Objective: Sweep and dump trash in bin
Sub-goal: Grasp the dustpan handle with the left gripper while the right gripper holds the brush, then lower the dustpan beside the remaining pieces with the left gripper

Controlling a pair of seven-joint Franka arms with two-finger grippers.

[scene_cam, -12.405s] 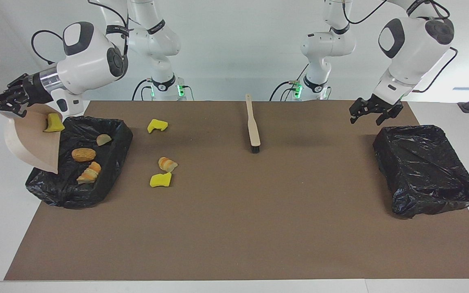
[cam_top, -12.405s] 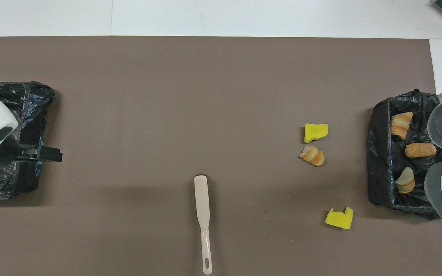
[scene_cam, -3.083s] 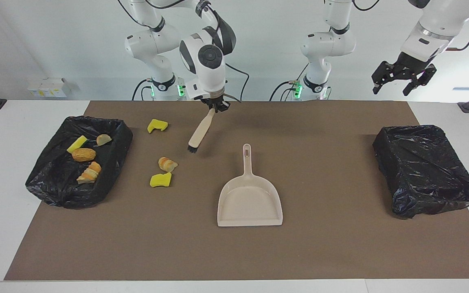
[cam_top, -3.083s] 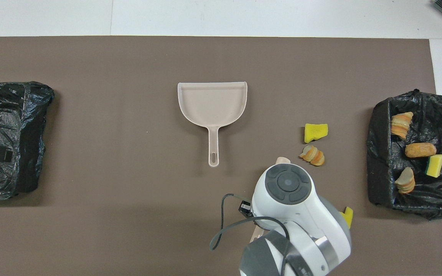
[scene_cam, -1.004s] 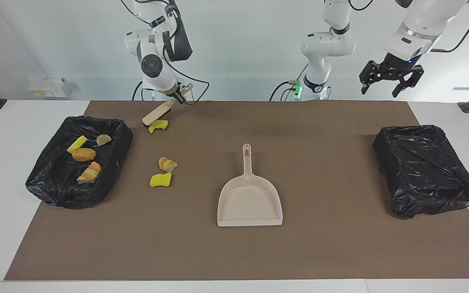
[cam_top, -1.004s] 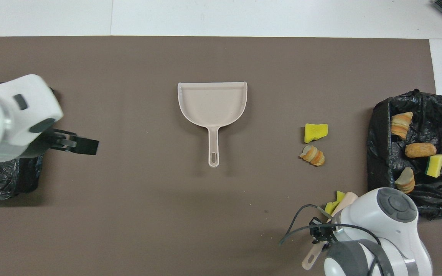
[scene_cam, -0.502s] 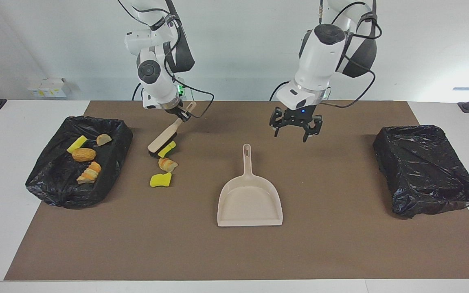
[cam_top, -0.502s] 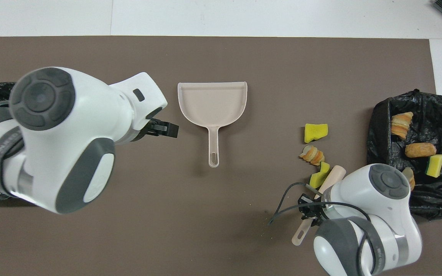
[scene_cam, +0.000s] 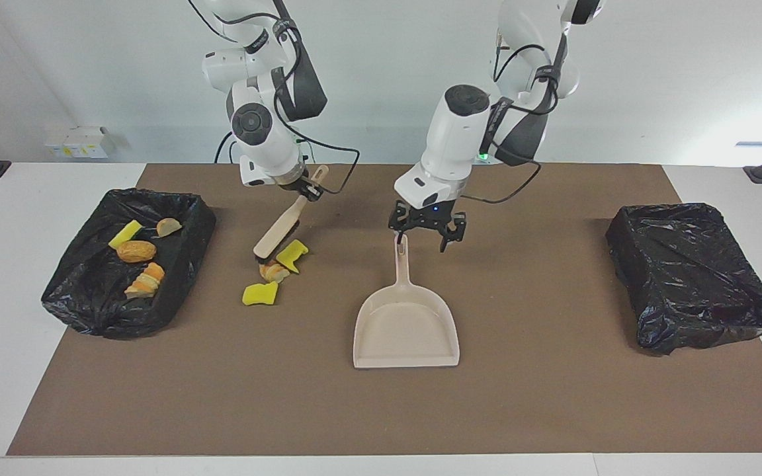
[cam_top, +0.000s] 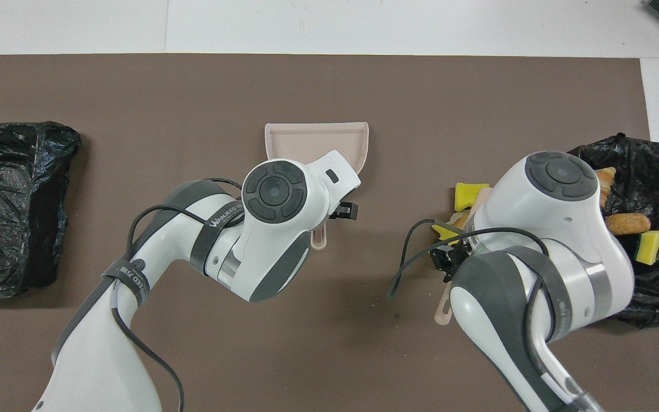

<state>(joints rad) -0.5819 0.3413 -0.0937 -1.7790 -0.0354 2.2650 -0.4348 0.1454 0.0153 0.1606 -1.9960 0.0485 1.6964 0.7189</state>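
Your right gripper (scene_cam: 308,190) is clamped tight on the handle of the brush (scene_cam: 280,228), which slants down toward the right arm's end of the table until its bristle end sits at the loose trash. That trash is 3 pieces bunched on the brown mat (scene_cam: 381,410): a yellow sponge piece (scene_cam: 292,255) touching the brush head, a bread chunk (scene_cam: 274,272) pressed against it, and a second yellow sponge piece (scene_cam: 259,294) just beside them, farther from the robots. Your left gripper (scene_cam: 428,237) hangs with its jaws wide apart at the tip of the handle of the beige dustpan (scene_cam: 406,324); whether a finger touches the handle, you cannot tell. The dustpan lies flat mid-mat, its handle pointing at the robots and its open lip facing away from them. Between the trash and the dustpan you have a bare strip of mat. The black-lined bin (scene_cam: 126,261) at the right arm's end holds 3 bread pieces and a green-backed sponge piece (cam_top: 648,246); its nearest wall stands close beside the trash. The other black-lined bin (scene_cam: 692,274) sits at the left arm's end, well apart from the dustpan, with open mat between.
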